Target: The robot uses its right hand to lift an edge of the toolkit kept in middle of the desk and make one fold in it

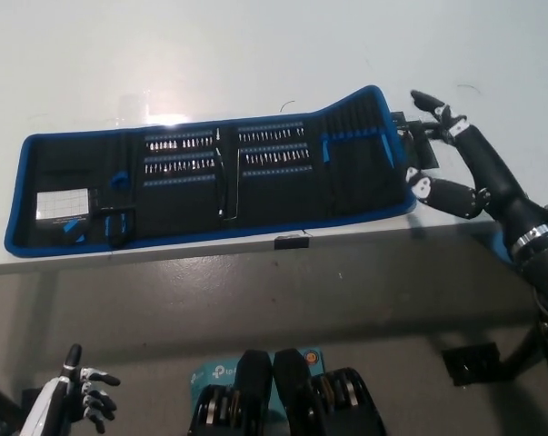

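The toolkit [210,177] lies unrolled on the white desk [255,54], a long black roll with blue trim holding rows of bits. Its right end [369,150] rides slightly up toward the back. My black right hand [455,163] is at that right end, open, fingers spread around the edge and the black strap [417,145] there; I cannot tell whether it touches. My white left hand [78,392] rests low at the bottom left, below the desk, fingers loosely apart and holding nothing.
The desk's front edge [255,250] runs just below the toolkit, with a small black tab [290,242] on it. Grey floor [255,300] lies in front. A blue box [210,372] sits near the bottom middle.
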`<control>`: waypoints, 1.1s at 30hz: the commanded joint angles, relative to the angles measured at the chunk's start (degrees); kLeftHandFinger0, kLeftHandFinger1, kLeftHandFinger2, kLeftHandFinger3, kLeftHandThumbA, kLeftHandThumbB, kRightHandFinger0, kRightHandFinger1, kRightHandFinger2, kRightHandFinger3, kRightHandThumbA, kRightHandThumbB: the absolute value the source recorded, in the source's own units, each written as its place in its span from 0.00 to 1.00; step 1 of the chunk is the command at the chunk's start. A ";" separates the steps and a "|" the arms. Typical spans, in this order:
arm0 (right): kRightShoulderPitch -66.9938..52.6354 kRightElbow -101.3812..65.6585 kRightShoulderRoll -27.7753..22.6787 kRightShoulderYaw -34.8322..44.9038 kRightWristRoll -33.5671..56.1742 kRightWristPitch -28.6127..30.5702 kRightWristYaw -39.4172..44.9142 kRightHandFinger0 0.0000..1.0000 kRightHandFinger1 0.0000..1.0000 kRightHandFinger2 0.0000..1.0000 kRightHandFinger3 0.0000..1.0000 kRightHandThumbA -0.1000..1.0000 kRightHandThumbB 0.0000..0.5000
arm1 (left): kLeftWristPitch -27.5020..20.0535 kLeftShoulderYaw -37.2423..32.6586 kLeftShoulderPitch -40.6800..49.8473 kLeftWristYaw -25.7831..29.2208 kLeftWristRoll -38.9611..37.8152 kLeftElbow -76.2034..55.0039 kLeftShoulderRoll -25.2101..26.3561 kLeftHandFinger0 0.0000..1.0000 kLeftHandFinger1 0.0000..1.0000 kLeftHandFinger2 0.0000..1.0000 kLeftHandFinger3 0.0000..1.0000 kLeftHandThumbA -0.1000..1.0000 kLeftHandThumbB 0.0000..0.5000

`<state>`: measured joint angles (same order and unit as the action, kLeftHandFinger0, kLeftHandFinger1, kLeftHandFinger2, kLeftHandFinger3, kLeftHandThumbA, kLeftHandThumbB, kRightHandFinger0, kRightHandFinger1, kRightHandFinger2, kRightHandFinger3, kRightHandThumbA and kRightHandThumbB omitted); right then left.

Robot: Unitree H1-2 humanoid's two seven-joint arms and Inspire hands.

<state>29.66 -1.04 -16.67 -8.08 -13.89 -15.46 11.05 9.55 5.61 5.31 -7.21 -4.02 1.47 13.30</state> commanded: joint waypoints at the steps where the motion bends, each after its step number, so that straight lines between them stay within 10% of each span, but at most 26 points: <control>1: 3.38 0.85 -0.39 0.95 -2.23 -2.60 -1.59 1.00 1.00 1.00 1.00 0.60 0.63 | -2.36 0.45 0.42 -0.37 -0.88 -0.94 0.07 0.22 0.27 0.26 0.41 1.00 1.00; 33: 4.45 24.81 14.69 11.00 -0.48 3.27 -20.62 1.00 1.00 1.00 1.00 0.44 0.69 | -3.38 -0.08 0.32 -0.50 -1.05 -0.80 -1.19 0.19 0.26 0.25 0.39 1.00 1.00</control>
<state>31.78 22.21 -2.56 1.99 -14.79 -15.03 -5.25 8.19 5.47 5.77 -7.23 -4.48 1.64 11.91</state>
